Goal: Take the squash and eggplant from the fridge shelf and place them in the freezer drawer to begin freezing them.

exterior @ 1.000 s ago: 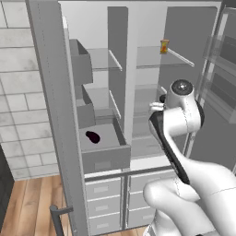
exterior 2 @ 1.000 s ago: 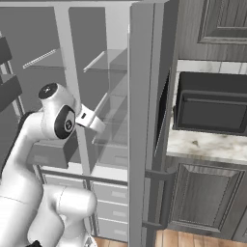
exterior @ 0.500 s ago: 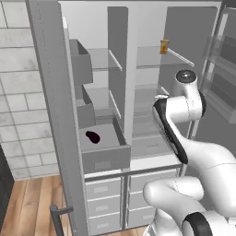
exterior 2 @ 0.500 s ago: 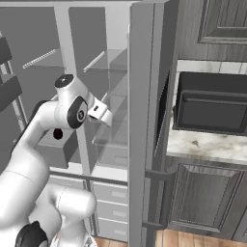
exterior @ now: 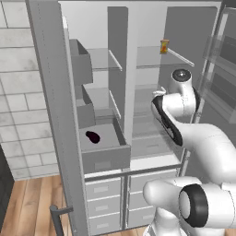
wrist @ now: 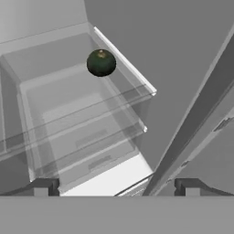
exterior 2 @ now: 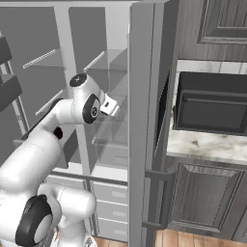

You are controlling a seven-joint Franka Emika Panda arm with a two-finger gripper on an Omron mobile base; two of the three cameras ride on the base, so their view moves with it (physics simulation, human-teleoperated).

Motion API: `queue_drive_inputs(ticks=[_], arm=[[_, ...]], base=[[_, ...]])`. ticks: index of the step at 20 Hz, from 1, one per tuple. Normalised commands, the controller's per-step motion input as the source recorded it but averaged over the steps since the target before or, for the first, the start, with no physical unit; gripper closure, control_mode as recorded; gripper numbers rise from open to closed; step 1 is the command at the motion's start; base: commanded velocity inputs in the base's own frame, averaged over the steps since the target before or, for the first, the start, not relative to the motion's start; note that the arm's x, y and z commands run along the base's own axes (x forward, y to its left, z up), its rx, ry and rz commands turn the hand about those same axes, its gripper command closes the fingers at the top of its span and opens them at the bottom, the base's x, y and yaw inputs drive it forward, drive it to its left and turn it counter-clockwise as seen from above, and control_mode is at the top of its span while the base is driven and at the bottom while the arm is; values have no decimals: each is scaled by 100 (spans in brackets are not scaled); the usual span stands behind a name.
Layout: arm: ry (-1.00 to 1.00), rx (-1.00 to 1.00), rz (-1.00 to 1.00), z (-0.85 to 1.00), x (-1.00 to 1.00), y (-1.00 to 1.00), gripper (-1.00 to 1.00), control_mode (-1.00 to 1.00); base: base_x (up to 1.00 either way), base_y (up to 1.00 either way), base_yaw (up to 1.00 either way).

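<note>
The squash (wrist: 101, 62), round and dark green, sits on a glass fridge shelf (wrist: 68, 98) in the upper part of the hand view, well ahead of my gripper (wrist: 115, 188). The gripper is open, its two dark tips far apart with nothing between them. In the left base view the eggplant (exterior: 92, 137), glossy purple-black, lies inside the pulled-out grey freezer drawer (exterior: 106, 159) on the fridge's left side. My arm (exterior: 177, 99) reaches into the right compartment, and its white hand (exterior 2: 110, 105) points in toward the shelves.
A small yellow-orange upright item (exterior: 164, 46) stands on the top right shelf. The open fridge door (exterior 2: 144, 120) stands close to the right of the hand; another door panel (exterior: 57, 115) flanks the drawer on the left. Pale bar-handled drawers (exterior: 103, 198) sit below.
The arm has risen and swung deeper into the fridge's right compartment, the hand moving forward toward the shelves. The eggplant stays in the drawer.
</note>
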Motion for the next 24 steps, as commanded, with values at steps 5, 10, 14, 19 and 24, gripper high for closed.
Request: queue_drive_inputs(ticks=[5, 10, 14, 19, 24], arm=[[0, 0, 0, -18, 59, -21, -100, -100], [0, 0, 0, -35, 64, -23, -100, -100], [0, 0, 0, -24, 59, -19, -100, -100], [0, 0, 0, -10, 49, -15, -100, -100], [0, 0, -1, 0, 45, -12, -100, -100]], base=[[0, 0, 0], [0, 0, 0], [0, 0, 0], [0, 0, 0], [0, 0, 0]])
